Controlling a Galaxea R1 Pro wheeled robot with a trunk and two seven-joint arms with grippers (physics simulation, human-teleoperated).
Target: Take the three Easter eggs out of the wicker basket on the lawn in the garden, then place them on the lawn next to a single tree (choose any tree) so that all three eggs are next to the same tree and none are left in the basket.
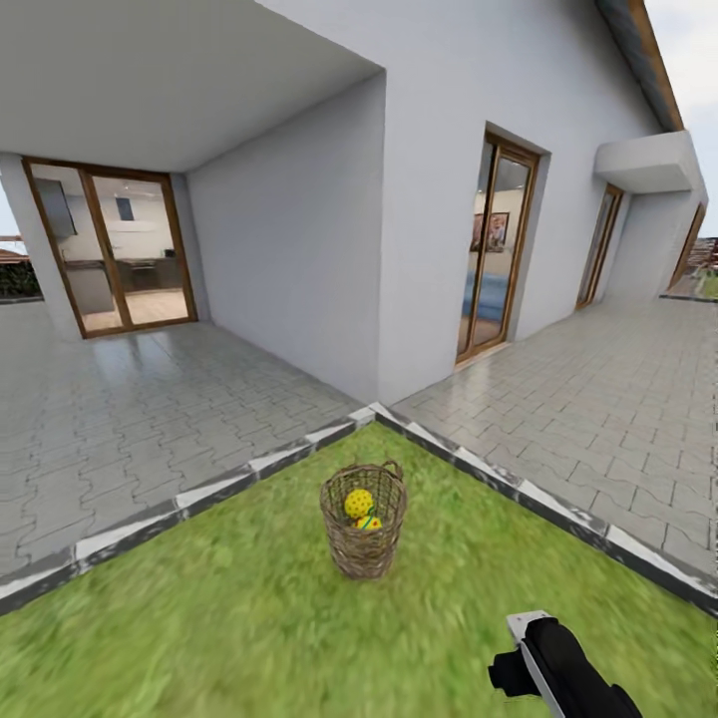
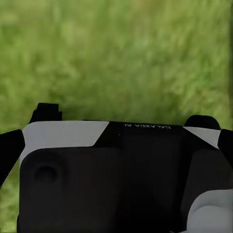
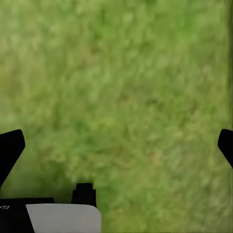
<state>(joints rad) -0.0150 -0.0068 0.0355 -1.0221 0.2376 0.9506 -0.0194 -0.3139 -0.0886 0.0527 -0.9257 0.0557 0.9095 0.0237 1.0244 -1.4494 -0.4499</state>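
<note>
Scene: a simulated garden corner where the lawn (image 1: 229, 618) meets grey paving (image 1: 170, 399) in front of a white house (image 1: 449, 179) with wood-framed glass doors.

Basket: the wicker basket (image 1: 363, 538) stands upright on the grass, near the pointed corner of the paving, ahead of the robot and roughly central in the head view.

Eggs: two yellow patterned Easter eggs (image 1: 360, 505) show through the open top, one resting above the other. A third cannot be made out from here; it may lie deeper inside.

Key relation: the basket lies forward and to the left of the right arm (image 1: 563, 673), which enters at the lower right of the head view. Arm and basket are well apart, with bare grass between them.

Nearer arm: judging from the head view, the right arm is the one placed to reach the basket first, though the robot likely needs to come closer.

Right pincer: in the right wrist view, two dark fingertips (image 3: 10, 148) sit at opposite edges with grass between them, so the right gripper (image 3: 116, 145) is spread open and holds nothing.

Left pincer: the left wrist view shows the arm's own black and white casing (image 2: 116, 170) over grass; the finger gap cannot be judged.

View difference: the head view places basket, eggs and house; both wrist views look down on blurred grass.
</note>
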